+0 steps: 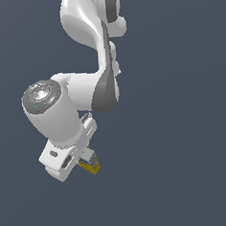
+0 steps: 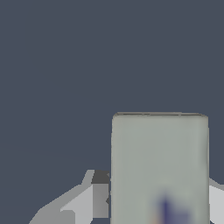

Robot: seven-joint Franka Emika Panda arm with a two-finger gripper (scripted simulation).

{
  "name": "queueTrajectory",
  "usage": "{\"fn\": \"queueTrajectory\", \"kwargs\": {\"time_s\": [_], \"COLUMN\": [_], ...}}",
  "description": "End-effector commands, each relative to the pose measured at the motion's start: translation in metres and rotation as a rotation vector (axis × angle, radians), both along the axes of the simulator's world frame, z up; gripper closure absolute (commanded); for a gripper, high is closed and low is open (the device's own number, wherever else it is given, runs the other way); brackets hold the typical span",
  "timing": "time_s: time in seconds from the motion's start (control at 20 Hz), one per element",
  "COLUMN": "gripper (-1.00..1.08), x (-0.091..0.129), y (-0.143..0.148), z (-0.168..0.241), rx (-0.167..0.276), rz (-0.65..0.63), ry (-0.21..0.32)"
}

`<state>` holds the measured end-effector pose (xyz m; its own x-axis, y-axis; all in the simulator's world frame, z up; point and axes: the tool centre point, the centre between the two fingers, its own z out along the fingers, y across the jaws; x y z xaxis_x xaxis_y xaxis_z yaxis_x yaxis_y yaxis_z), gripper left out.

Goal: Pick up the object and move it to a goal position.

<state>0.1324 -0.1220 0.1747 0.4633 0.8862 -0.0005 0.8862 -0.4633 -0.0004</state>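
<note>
Box (image 1: 89, 163), small, rectangular, yellow base, matte pale-grey top with blurred, seemingly blue print, jaws clamped on it.

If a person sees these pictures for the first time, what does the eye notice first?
First, the big white robot arm reaching down the middle of the exterior view against a plain dark ground. Then the small box, yellow below and pale on top, between the gripper fingers; its pale face fills the lower right of the wrist view.

A plain, flat slate-blue backdrop (image 1: 183, 128) fills both views.
</note>
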Motion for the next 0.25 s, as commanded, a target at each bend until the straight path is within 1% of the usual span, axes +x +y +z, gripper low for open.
{"fn": "queueTrajectory", "kwargs": {"time_s": [0.0, 0.2], "gripper": [1.08, 1.08], "x": [0.0021, 0.0031], "y": [-0.0032, -0.0046], "z": [0.0011, 0.0015], "rx": [0.000, 0.000], "rz": [0.001, 0.001], "ry": [0.000, -0.001]}}
